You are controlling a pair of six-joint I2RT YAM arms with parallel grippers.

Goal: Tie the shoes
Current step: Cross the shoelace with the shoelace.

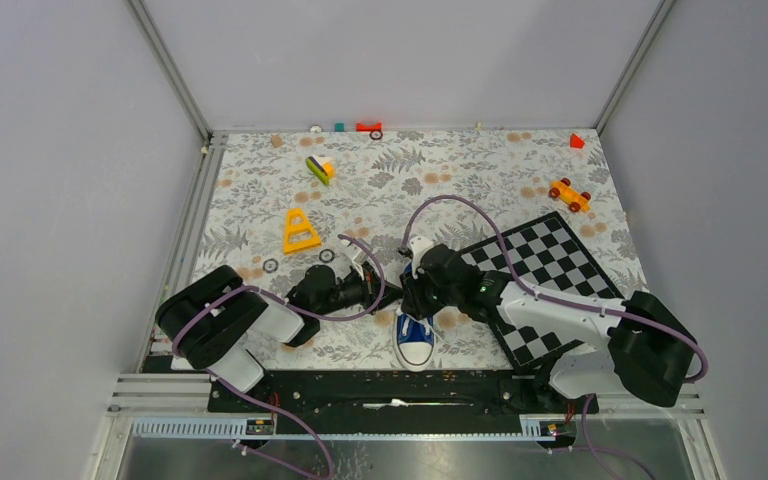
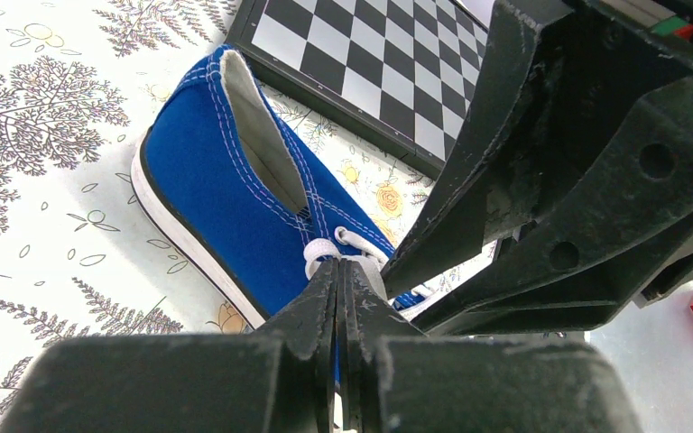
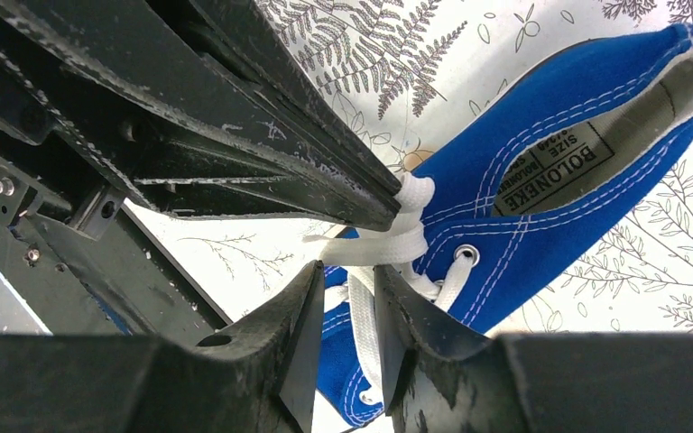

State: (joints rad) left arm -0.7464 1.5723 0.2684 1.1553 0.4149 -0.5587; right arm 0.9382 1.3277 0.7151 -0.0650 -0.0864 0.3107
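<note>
sneaker (image 1: pixel 415 338): lies on the patterned bench (image 1: pixel 250 200) near its front edge, between my two arms, white toe cap toward the bases, upright on its sole. chessboard (image 1: pixel 550 262) just beside it on my right.

left fingers (image 2: pixel 316 302): pressed fully together, tips at the eyelet area of the sneaker. a white lace (image 3: pixel 403 236) is caught at their tips, seen looped there from the right wrist view.

right fingers (image 3: pixel 293 316): a narrow gap between them, poised over the laced front, close against the left fingers. a lace strand shows in the gap; i cannot tell whether it is touched.
</note>
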